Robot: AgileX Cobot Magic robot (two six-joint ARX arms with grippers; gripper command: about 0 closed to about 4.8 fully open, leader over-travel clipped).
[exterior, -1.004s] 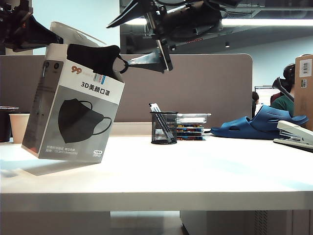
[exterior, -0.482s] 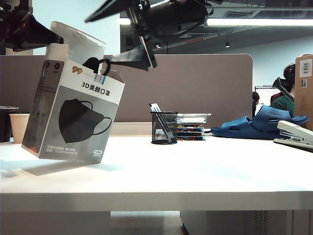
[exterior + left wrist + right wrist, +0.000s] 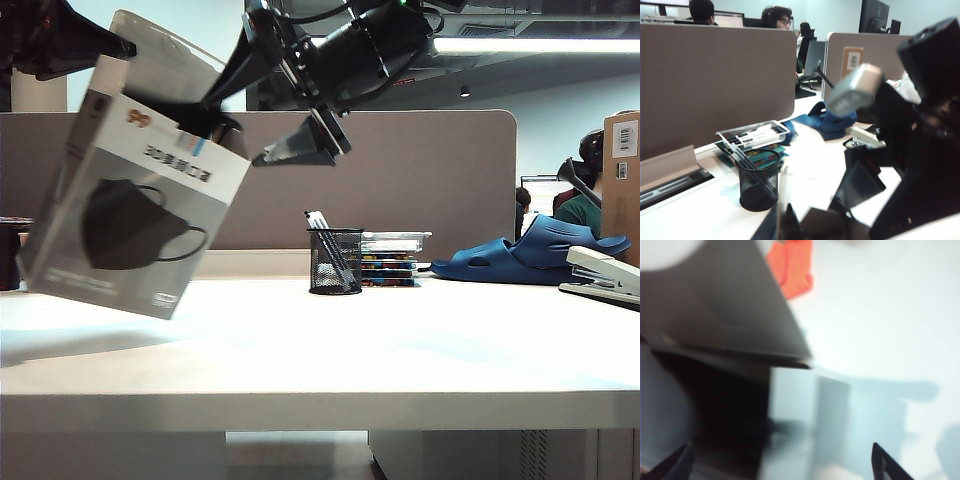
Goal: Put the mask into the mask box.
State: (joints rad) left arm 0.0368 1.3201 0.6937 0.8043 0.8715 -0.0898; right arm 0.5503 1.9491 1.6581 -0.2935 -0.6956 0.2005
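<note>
Up in the upper left of the exterior view, the mask box [image 3: 120, 205] hangs tilted above the white bench [image 3: 400, 340], its lower corner clear of the surface. Most of the bench front and centre is bare; the clutter sits along the far edge against a grey partition [image 3: 400, 170].

A dark mass at the box's open top, likely the mask [image 3: 190, 122], sits at the mouth beneath a raised white flap; how far inside it lies is hard to tell. The right claw [image 3: 255, 115] hovers at that opening, its two black fingers spread wide apart, one above the mouth and one beside it. The left claw [image 3: 100, 45] reaches in from the upper left corner and appears clamped together on the box's top, though the contact itself is hidden.

A black mesh pen cup [image 3: 335, 260] holds pens at mid-frame, with a clear plastic tray [image 3: 395, 242] behind it. A blue foam clog [image 3: 535, 255] and a white stapler [image 3: 605, 275] sit at far right, where a brown carton [image 3: 622, 180] is cut off.

Both wrist views are blurred; the right one shows the box's grey panel [image 3: 725, 305].
</note>
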